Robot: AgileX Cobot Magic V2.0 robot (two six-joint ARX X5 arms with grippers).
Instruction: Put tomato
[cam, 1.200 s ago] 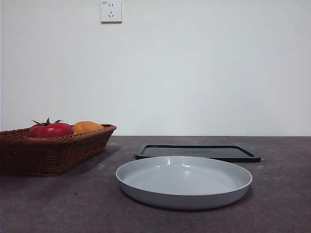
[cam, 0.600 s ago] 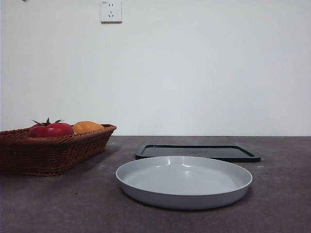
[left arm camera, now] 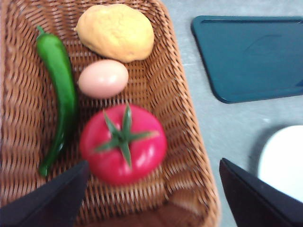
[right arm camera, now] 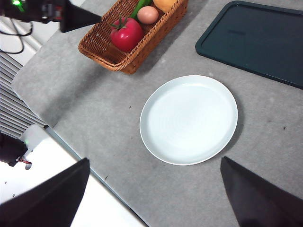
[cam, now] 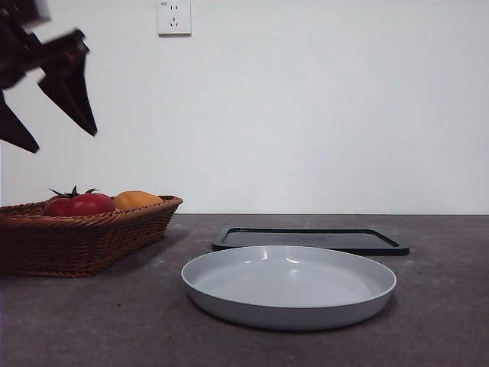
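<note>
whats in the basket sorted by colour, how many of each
red: 1, the tomato
green: 1, a long pepper
orange-yellow: 1, a lumpy rounded fruit
pale peach-pink: 1, a small egg-shaped piece
total: 4, all inside the wicker basket

The basket (cam: 84, 233) sits at the left of the table (cam: 428, 321), holding the tomato (left arm camera: 123, 143) nearest the near end, with the egg-shaped fruit (left arm camera: 103, 78) just behind it, the lumpy round fruit (left arm camera: 116, 31) farther back and the long pepper (left arm camera: 59, 99) lying along one side. The plate (cam: 289, 287) lies to the right of the basket and nearer, with the flat tray (cam: 309, 239) just behind it. The left gripper (cam: 47, 107) hangs above the basket, jaws spread wide.
</note>
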